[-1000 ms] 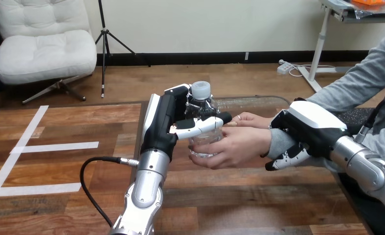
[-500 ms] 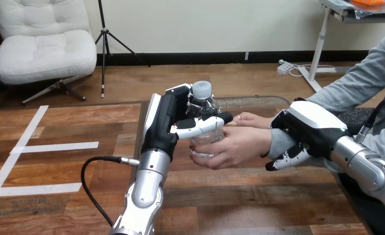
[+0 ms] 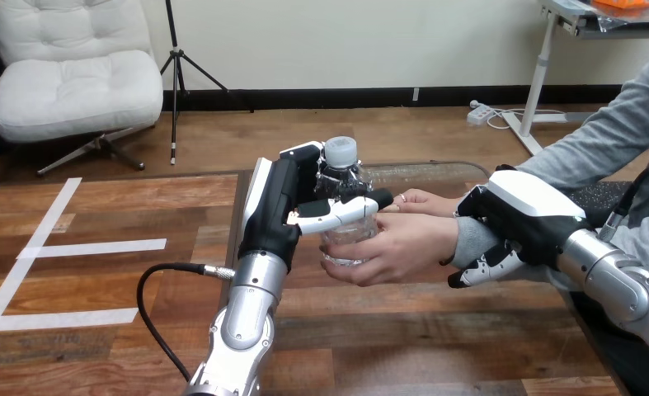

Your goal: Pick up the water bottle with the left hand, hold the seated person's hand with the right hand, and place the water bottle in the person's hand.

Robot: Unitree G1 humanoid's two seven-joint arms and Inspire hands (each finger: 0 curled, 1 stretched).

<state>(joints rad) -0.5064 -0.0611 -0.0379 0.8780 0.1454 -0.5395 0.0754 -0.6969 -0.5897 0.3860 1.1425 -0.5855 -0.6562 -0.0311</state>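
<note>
Head view, wood table (image 3: 436, 330).

L arm comes up from bottom edge. L hand (image 3: 279, 210) is at table centre, clamped on bottle (image 3: 350, 238): thumb (image 3: 341, 213) lies across the bottle's front and the fingers go round the back, up near the neck.

Bottle is clear and upright, w/ pale cap (image 3: 340, 152) on top. It sits betw. L hand and person's near hand (image 3: 399, 246).

Near hand comes in from the right, cupped round bottle's lower part, w/ fingers wrapped at the base. So L hand and near hand are both on the bottle. Cannot tell if bottle base touches table.

Person's far hand (image 3: 422, 200) is just behind near hand, fingertips close to tip of L thumb. Contact w/ bottle unclear.

R arm comes in from right edge. R hand (image 3: 523, 216) sits over person's wrist at cuff of grey sleeve (image 3: 467, 241). Its fingers (image 3: 479, 271) curl under the wrist, i.e. closed round it.

White tape strips (image 3: 98, 246) lie on table at left, well apart from both hands.
</note>
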